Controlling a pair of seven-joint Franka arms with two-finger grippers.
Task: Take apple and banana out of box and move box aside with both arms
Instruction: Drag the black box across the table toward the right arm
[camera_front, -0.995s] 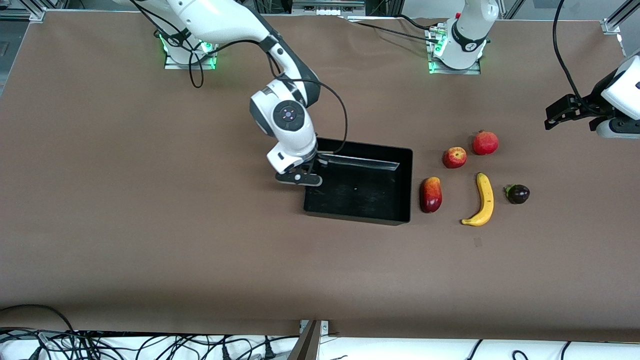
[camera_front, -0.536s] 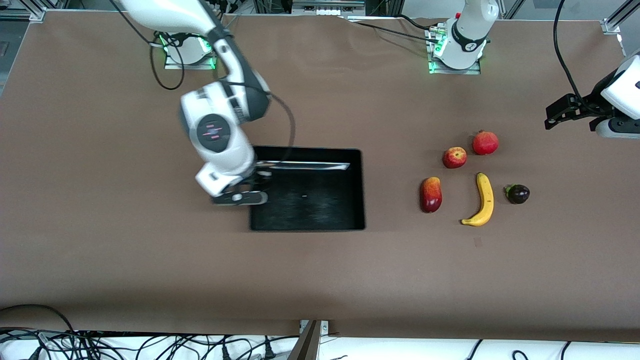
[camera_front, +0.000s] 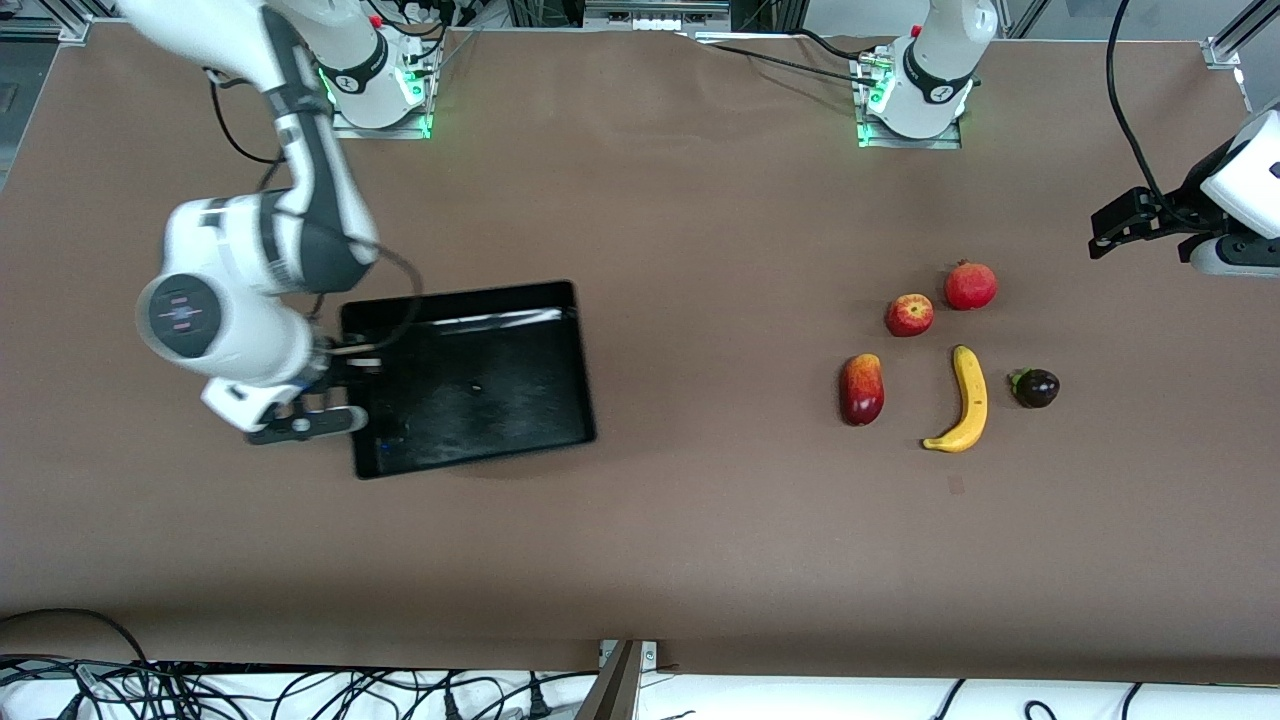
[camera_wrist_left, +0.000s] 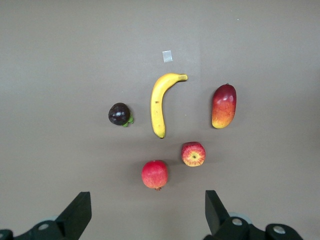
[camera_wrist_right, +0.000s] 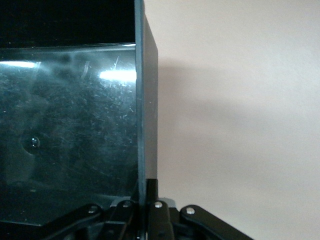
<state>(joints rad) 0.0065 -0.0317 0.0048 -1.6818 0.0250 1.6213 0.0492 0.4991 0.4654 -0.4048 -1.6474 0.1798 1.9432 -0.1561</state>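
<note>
Glossy black box (camera_front: 470, 380) hangs above the brown counter (camera_front: 640, 540) toward my right arm's end, and my right gripper (camera_front: 345, 385) has its jaws clamped on the wall at that end. My left gripper (camera_wrist_left: 145, 220) hangs with jaws spread wide over the fruits: banana (camera_front: 963, 401) with the apple (camera_front: 909, 315) close by, farther from the front camera, both well apart from the box.

the box (camera_front: 480, 385) looks like glossy black plastic, its floor scuffed and catching the light. the table (camera_front: 700, 550) wears a matt brown cloth-like cover. the banana (camera_front: 965, 400) is smooth and the apple (camera_front: 909, 315) faintly shiny. arm shells are glossy white, the right gripper (camera_front: 330, 395) matt black.
</note>
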